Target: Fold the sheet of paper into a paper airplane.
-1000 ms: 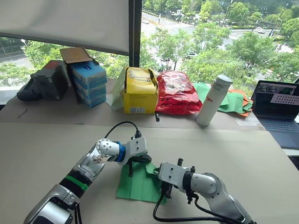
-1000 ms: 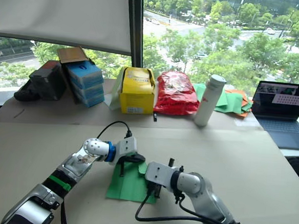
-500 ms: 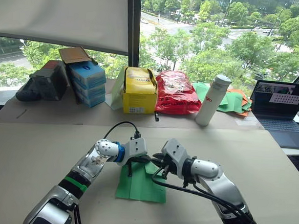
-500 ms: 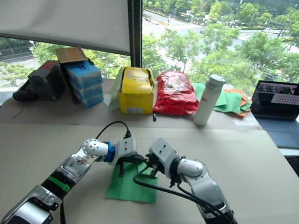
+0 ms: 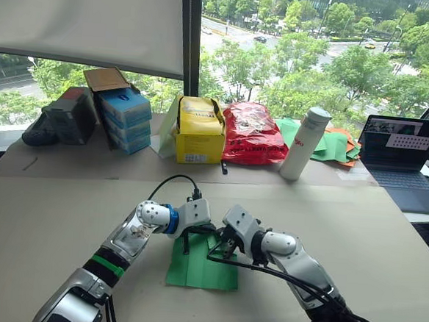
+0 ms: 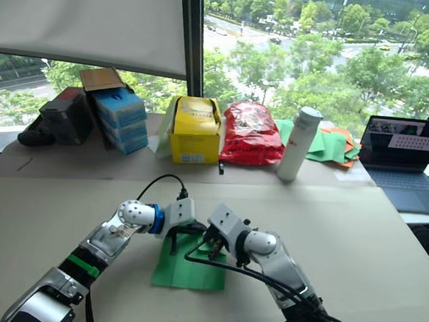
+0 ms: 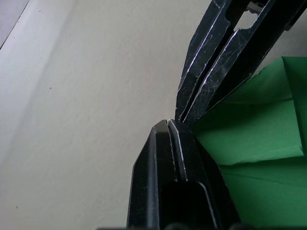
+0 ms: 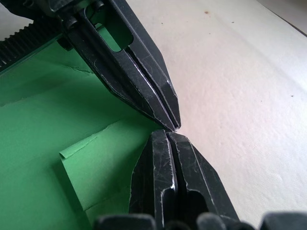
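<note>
While both grippers meet tip to tip, the sheet of paper (image 5: 203, 262) lies partly folded.
Left gripper (image 7: 169, 123) and right gripper (image 8: 165, 132) are each pressed together at its far edge.

We see the sheet of paper (image 5: 203, 265) is plain bright green. Beside it, both grippers' fingers (image 8: 165, 163) are scuffed black, over the beige table (image 5: 41, 215).
</note>
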{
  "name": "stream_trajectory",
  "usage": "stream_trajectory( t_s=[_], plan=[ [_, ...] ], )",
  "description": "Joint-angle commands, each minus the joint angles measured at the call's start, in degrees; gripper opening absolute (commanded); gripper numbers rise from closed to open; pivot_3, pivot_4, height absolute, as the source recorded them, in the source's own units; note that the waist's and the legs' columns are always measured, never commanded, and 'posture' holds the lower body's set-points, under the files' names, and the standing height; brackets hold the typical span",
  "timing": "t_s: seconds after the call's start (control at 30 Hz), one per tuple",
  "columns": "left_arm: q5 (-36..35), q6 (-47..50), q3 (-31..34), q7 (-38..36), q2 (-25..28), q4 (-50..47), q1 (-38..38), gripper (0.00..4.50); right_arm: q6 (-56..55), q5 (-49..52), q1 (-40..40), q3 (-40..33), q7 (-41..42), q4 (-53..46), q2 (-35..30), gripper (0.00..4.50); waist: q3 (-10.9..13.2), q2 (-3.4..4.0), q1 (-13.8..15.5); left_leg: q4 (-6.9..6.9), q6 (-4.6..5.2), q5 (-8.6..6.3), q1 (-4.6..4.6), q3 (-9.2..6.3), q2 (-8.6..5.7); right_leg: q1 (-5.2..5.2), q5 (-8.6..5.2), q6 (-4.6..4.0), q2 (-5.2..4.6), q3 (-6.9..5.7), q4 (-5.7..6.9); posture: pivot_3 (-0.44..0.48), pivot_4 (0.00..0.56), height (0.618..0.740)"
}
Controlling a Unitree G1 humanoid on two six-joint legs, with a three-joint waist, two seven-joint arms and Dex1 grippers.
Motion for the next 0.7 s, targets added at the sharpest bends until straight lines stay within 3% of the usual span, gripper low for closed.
stream_trajectory(
  t_s=[0.03, 0.7],
  plan=[
    [1.8, 1.7, -1.7, -0.8, 0.6, 1.2, 1.8, 0.00, 3.9, -0.6, 0.0, 1.2, -0.4, 0.6, -0.1, 0.02, 0.0, 0.00, 0.0, 0.00, 0.00, 0.00, 0.00, 0.00, 0.00, 0.00, 0.00, 0.00, 0.00, 0.00, 0.00, 0.000, 0.150, 0.740],
    [1.8, 2.2, -1.6, -1.0, 1.1, 0.5, 2.1, 0.00, 9.8, -2.2, 5.2, 5.7, 0.4, -4.1, -6.1, 0.02, -0.4, -0.04, 0.1, 0.00, 0.07, -0.04, 0.11, -0.02, 0.00, 0.10, 0.00, 0.00, -0.03, 0.00, -0.02, 0.000, 0.150, 0.740]
  ],
)
